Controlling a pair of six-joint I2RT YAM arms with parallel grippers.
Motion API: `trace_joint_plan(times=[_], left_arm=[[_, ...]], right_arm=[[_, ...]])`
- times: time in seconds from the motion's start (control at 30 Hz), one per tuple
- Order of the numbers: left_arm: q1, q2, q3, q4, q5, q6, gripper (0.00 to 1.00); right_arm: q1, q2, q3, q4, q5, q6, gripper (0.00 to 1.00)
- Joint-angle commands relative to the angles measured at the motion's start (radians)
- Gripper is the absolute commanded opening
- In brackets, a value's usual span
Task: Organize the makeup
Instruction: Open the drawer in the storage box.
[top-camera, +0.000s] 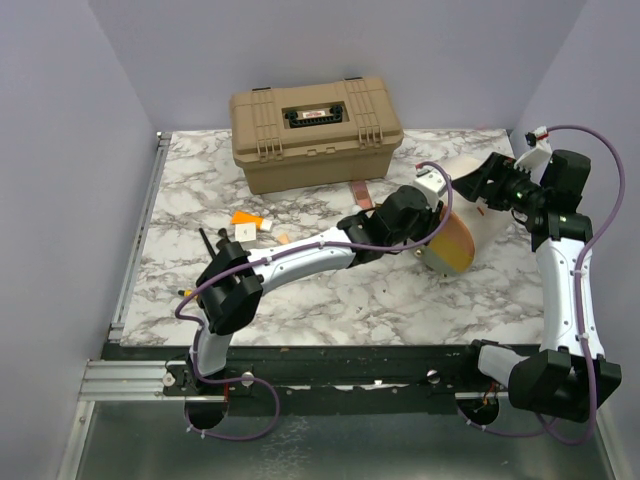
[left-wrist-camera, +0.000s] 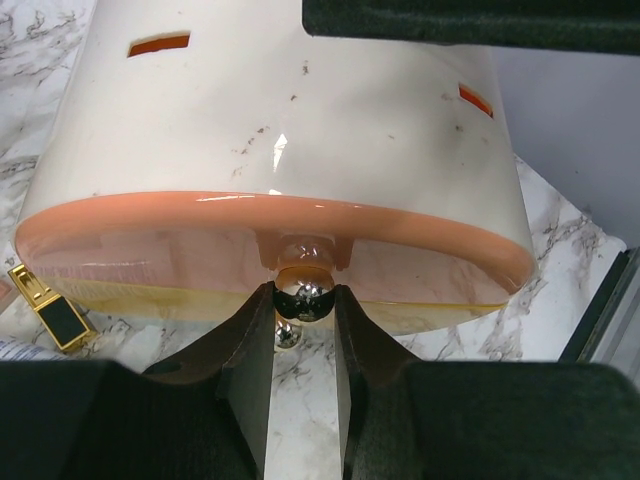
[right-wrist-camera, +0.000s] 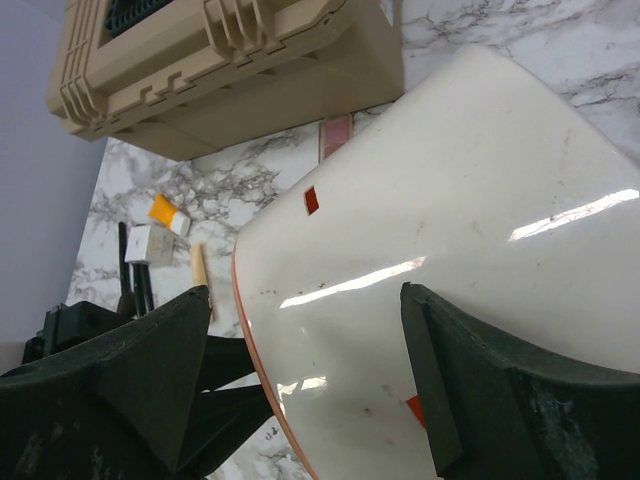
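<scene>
Now | left gripper (left-wrist-camera: 303, 312) pinches a drawer knob (left-wrist-camera: 303, 296) on the makeup organizer | right gripper (right-wrist-camera: 300, 305) wide, at the makeup organizer | makeup (top-camera: 250, 225) lies left, nearer left arm

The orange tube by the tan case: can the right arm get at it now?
Probably not: the right gripper is at the makeup organizer, and the left arm lies across its way to the orange tube.

marbled table (top-camera: 330, 300) carries a tan case (top-camera: 315, 130) at back, an orange tube (top-camera: 243, 217), black brushes (top-camera: 207, 243), a cream makeup organizer.
</scene>
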Motion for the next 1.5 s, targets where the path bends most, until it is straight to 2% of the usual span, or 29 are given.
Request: trace_joint_plan(times=[0.0, 0.6, 1.1, 1.47], left_arm=[[-0.002, -0.022, -0.031, -0.012, 0.024, 0.016, 0.19], [0.0, -0.096, -0.094, -0.013, 0.075, 0.017, 0.17], [0.0, -0.208, -0.21, -0.012, 0.109, 0.032, 0.18], [0.0, -0.26, -0.257, -0.013, 0.038, 0.052, 0.18]], right_arm=[[0.006, 0.043, -0.049, -0.169, 0.034, 0.009, 0.85], [0.006, 0.039, -0.053, -0.163, 0.027, 0.032, 0.85], [0.006, 0.049, -0.041, -0.17, 0.016, 0.034, 0.85], [0.006, 0.058, -0.028, -0.192, 0.028, 0.017, 0.85]])
